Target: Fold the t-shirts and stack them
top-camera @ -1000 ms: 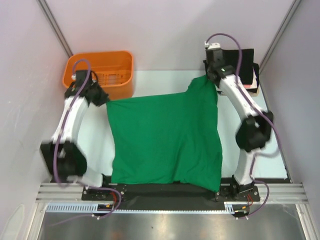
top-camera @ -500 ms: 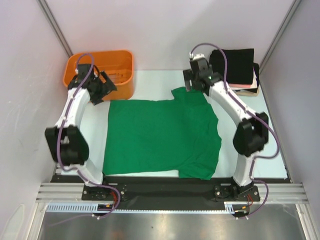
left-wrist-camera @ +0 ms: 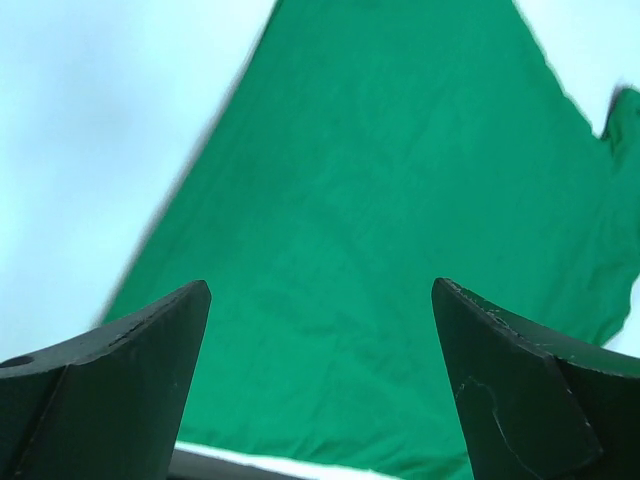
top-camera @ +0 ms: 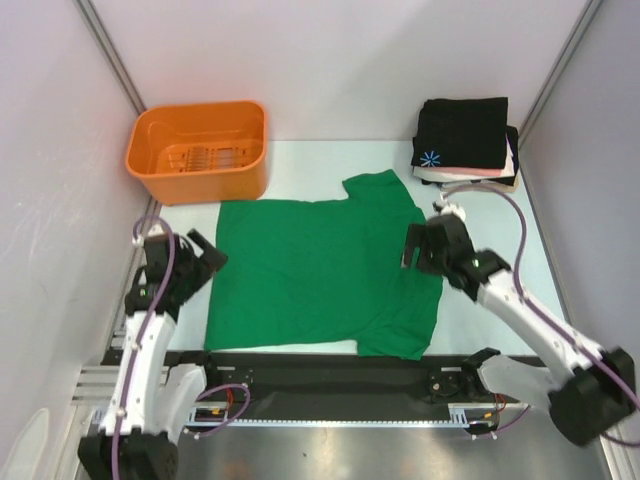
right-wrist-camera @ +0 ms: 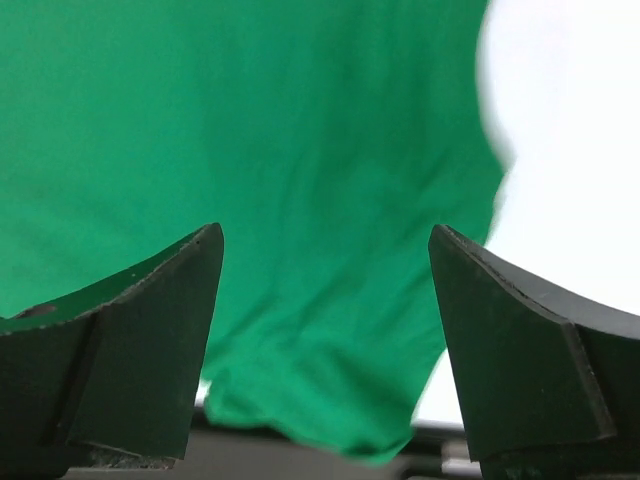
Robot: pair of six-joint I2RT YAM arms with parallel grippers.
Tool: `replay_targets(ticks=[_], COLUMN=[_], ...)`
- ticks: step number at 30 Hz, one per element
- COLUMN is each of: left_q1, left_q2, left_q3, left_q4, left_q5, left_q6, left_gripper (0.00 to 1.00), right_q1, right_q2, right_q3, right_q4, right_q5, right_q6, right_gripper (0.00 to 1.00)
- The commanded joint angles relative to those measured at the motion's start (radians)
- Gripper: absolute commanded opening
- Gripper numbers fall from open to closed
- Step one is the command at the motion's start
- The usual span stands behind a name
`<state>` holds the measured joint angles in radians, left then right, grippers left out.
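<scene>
Now, the green shirt [top-camera: 320, 275] lay spread flat on the table [top-camera: 310, 165]. The left gripper [top-camera: 205, 258] and right gripper [top-camera: 412, 248] hung wide open and empty by its side edges. A shallow pinch on either side would probably have caught one layer only, leaving the fold skewed.

Plain bright green t-shirt [top-camera: 320, 270]; black t-shirt [top-camera: 465, 128] with small blue-white starburst mark [top-camera: 430, 158]; orange basket [top-camera: 200, 185]; pale bluish-white table [top-camera: 320, 160]; grey-white walls [top-camera: 350, 60].
</scene>
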<state>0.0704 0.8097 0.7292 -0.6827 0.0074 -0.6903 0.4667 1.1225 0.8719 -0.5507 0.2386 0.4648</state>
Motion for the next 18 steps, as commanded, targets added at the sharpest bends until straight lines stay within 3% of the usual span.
replay_targets(ticks=[1,4,7,12,18], left_q1=[-0.046,-0.151,-0.306,-0.606,-0.736], left_q2=[-0.113,-0.182,-0.147,0.02,-0.087], left_q3=[-0.103,-0.152,-0.131,-0.161,-0.194], left_q4=[-0.049,-0.126,-0.204,-0.27,-0.442], left_q5=[-0.03,-0.092,-0.183,-0.239,-0.297], left_q6=[-0.142,-0.195,-0.255,-0.383,-0.554], left_gripper=[0.98,0.98,0.98,0.98,0.97], right_q1=[0.091,0.245,0.377,0.443,0.449], right_q2=[-0.159,-0.248,-0.291,-0.291,-0.317], right_q3=[-0.109,-0.166,-0.211,-0.267,-0.3], right_q4=[-0.003,-0.076,-0.118,-0.106,-0.097], right_q5=[-0.018,0.059,0.122,0.12,0.103], right_q6=[0.231,0.326,0.426,0.492,0.485], right_gripper=[0.87,0.87,0.88,0.89,0.89])
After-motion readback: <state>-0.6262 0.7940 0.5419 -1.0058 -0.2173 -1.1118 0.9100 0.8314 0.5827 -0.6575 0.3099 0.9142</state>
